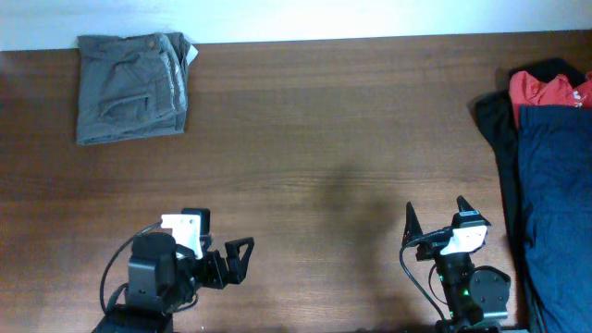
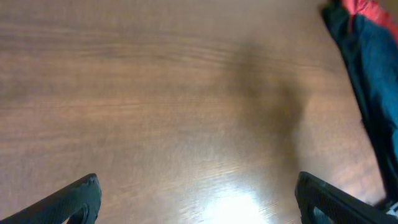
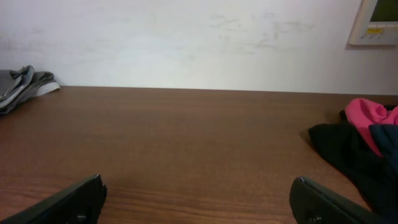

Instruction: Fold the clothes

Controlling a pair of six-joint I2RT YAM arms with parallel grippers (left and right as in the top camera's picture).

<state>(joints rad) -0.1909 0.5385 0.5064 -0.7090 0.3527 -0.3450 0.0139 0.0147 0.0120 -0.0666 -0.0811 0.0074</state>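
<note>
The grey-olive shorts (image 1: 132, 87) lie folded in a compact rectangle at the far left corner of the table, a white label showing at their top right edge. An edge of them shows at the far left of the right wrist view (image 3: 22, 87). My left gripper (image 1: 239, 257) is open and empty near the front edge at the left, far from the shorts; its fingers frame bare wood in the left wrist view (image 2: 198, 198). My right gripper (image 1: 435, 215) is open and empty near the front edge at the right, over bare wood (image 3: 198, 198).
A pile of other garments lies at the right edge: a navy blue one (image 1: 555, 194), a red one (image 1: 546, 88) and a black one (image 1: 495, 116). They also show in the left wrist view (image 2: 367, 56) and the right wrist view (image 3: 360, 143). A white wall (image 3: 186, 43) stands behind the table.
</note>
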